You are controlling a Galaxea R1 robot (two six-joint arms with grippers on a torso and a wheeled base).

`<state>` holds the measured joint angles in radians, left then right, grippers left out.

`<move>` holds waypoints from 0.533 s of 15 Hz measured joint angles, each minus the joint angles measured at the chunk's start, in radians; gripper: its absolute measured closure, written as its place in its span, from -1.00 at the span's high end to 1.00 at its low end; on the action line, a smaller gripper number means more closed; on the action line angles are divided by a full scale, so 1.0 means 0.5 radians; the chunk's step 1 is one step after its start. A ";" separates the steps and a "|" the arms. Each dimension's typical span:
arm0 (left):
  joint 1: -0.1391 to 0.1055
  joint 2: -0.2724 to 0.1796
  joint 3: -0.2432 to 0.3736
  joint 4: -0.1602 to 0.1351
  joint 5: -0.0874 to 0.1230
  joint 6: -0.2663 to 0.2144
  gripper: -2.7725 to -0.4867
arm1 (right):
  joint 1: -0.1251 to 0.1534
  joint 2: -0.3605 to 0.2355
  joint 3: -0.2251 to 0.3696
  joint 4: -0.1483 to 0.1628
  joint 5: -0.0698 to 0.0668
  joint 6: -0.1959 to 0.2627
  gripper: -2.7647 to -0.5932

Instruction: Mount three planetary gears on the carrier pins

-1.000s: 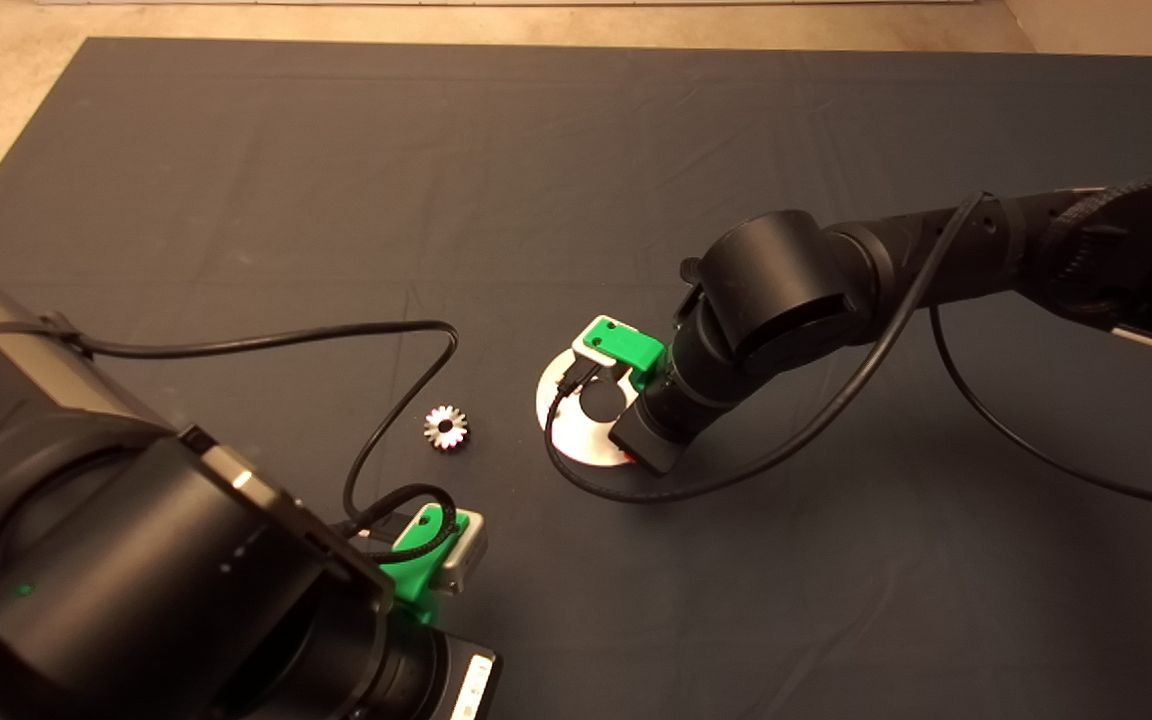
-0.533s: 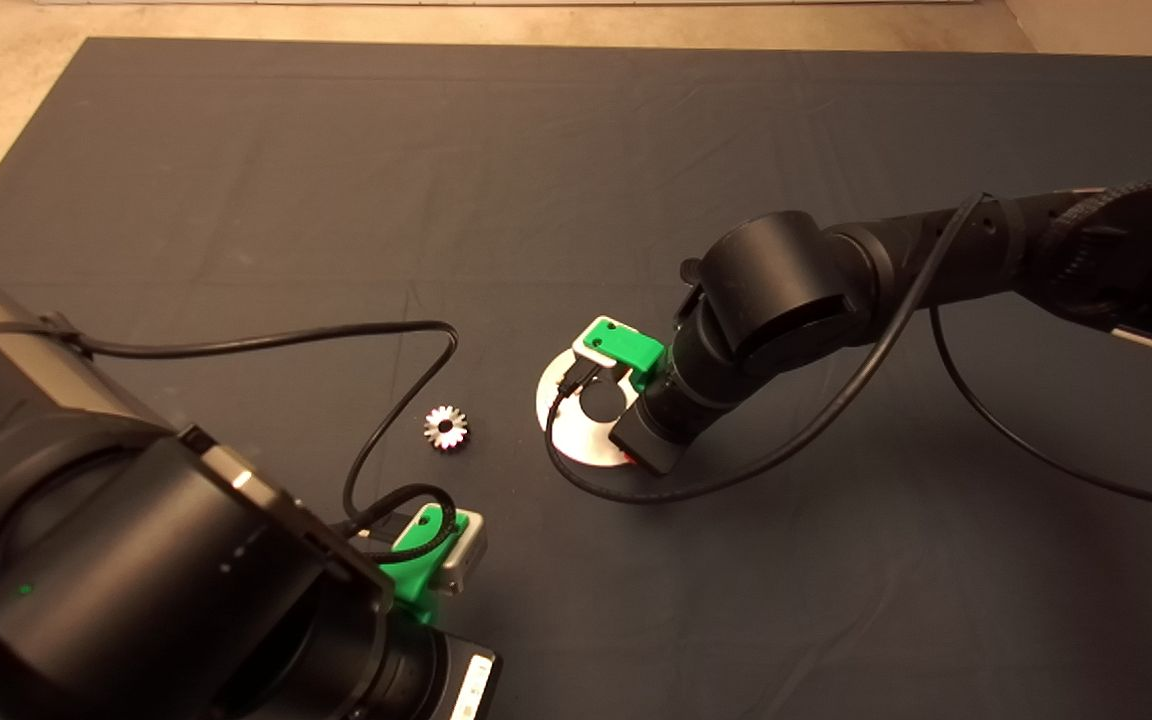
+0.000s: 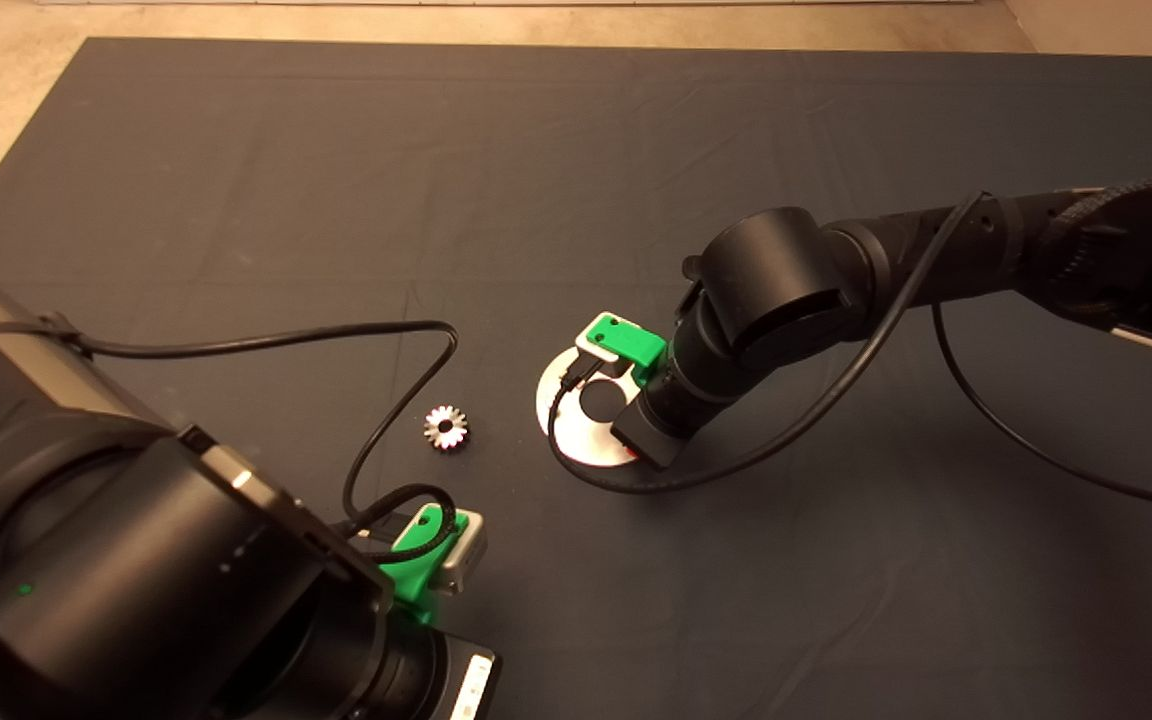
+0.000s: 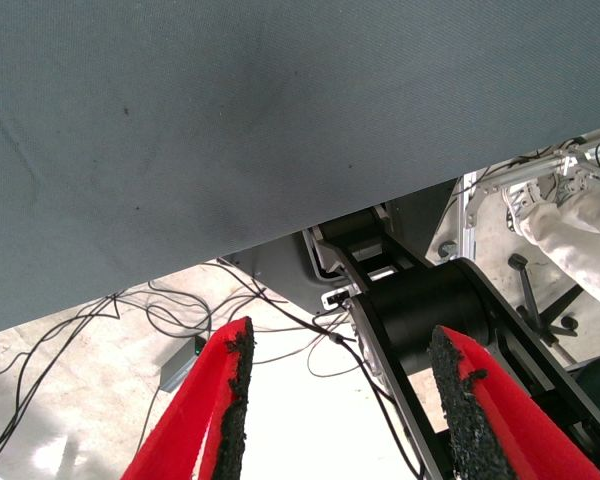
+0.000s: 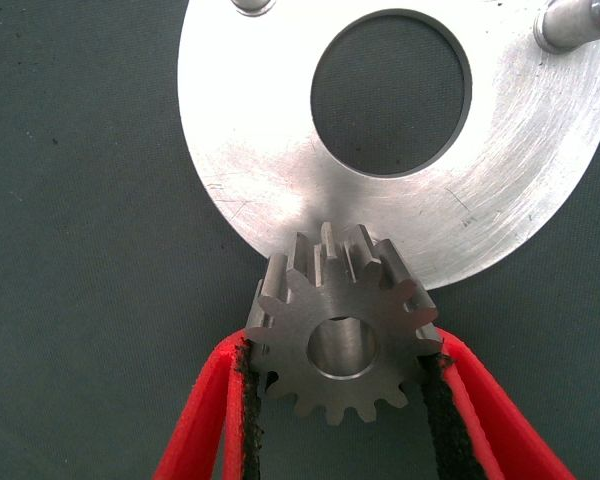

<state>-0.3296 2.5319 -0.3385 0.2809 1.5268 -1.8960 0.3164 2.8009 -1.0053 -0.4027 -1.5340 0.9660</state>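
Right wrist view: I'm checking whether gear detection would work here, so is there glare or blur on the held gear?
Right wrist view: gear sharp, evenly lit, teeth distinct; disc shows mild sheen. Head view: loose gear glints brightly, tiny.

One planetary gear [image 3: 446, 427] lies on the mat [image 3: 576, 150] at nine o'clock of the disc [image 3: 566, 440]; the right gripper [image 5: 340, 400] holds another gear [image 5: 342, 335] over the disc's rim.

Right end effector [image 5: 340, 385] lowered mid-mat, fingers clamped; left end effector [image 4: 345, 400] parked lower left, fingers apart.
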 joint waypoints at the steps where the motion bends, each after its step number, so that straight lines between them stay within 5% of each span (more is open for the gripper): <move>1: 0.000 0.000 0.000 0.000 0.000 0.000 -0.39 | -0.009 0.000 -0.007 0.000 0.001 0.000 -0.73; 8: 0.000 -0.005 0.000 0.000 0.000 0.001 -0.39 | -0.044 0.000 -0.029 -0.001 -0.001 -0.001 -0.73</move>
<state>-0.3296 2.5296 -0.3385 0.2809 1.5268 -1.8955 0.2943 2.8009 -1.0198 -0.4030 -1.5345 0.9655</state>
